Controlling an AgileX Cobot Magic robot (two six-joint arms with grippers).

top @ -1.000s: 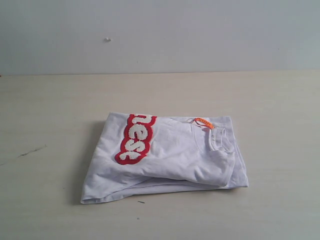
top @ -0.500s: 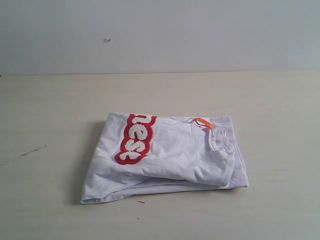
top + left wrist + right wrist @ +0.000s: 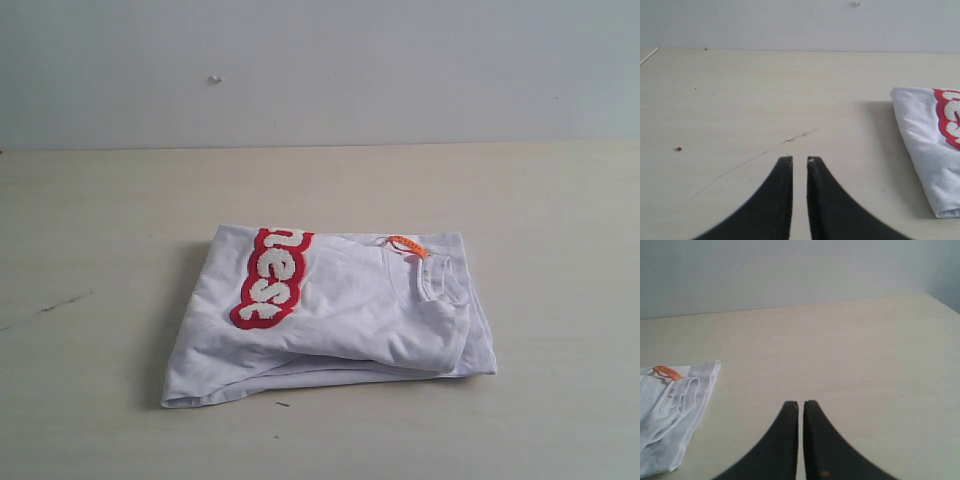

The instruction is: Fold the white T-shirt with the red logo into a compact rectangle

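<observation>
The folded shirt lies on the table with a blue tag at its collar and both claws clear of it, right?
Not quite: the tag is orange, not blue, as the exterior view shows. The folded shirt does lie on the table, with the left gripper and the right gripper clear of it.

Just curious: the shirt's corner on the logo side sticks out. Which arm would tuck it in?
Probably the left: the shirt flares on its side, and the left end effector faces that logo edge.
</observation>
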